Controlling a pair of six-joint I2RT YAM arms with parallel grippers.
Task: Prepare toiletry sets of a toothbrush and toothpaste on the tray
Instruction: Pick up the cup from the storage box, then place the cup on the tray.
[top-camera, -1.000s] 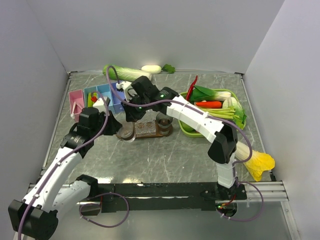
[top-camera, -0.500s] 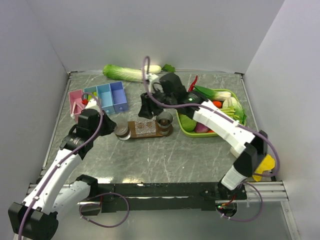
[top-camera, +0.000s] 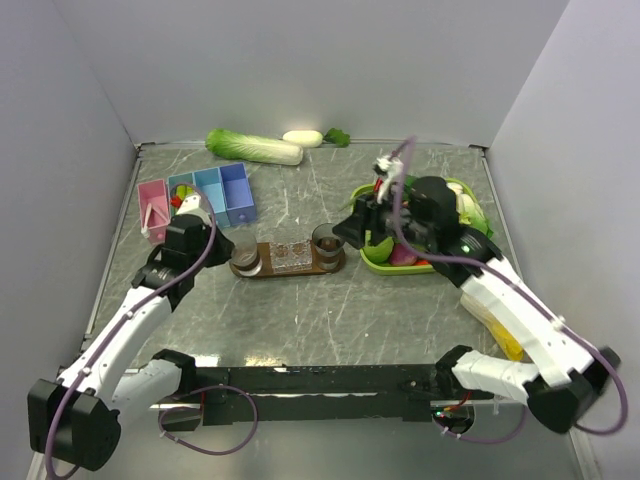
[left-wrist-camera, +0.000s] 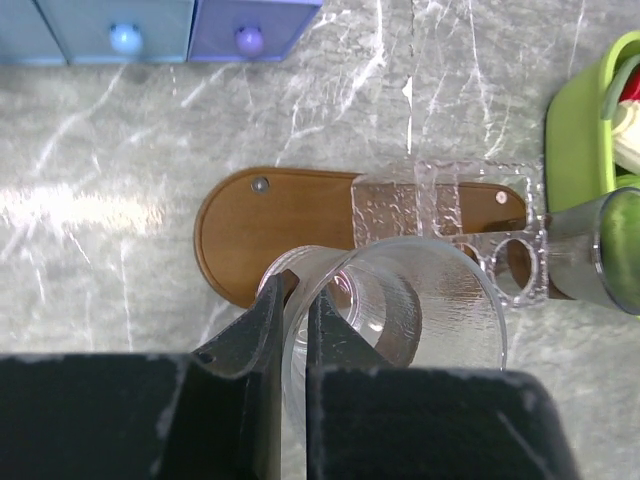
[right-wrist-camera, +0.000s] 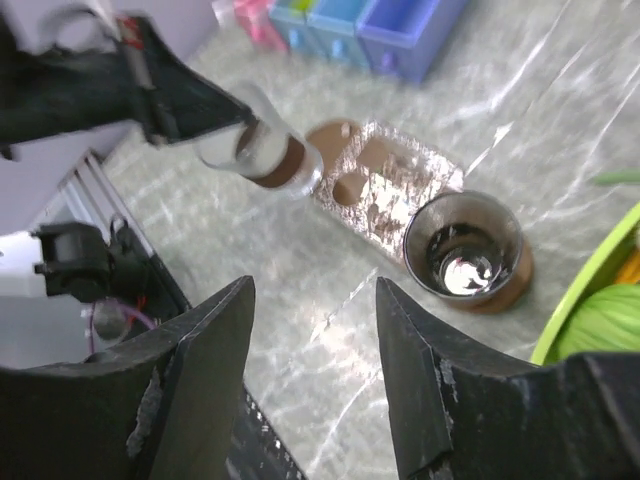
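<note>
Over the tray's (left-wrist-camera: 270, 215) left end, the left gripper (left-wrist-camera: 295, 300) pinches a clear tumbler's (left-wrist-camera: 400, 300) wall, apparently seating it. Beside the green basket (top-camera: 372, 262), the right gripper (right-wrist-camera: 315, 300) hangs wide and empty. Next, likely: release, then fetch a toothbrush; none shows on the tray.

My grey marbled table (top-camera: 300, 315) carries the tray (top-camera: 300, 272) at its middle, a lime-green basket (top-camera: 372, 262) just right of it, a blue compartment box (top-camera: 215, 190) and pink box (top-camera: 152, 205) back left, and a cabbage (top-camera: 250, 147) behind.
</note>
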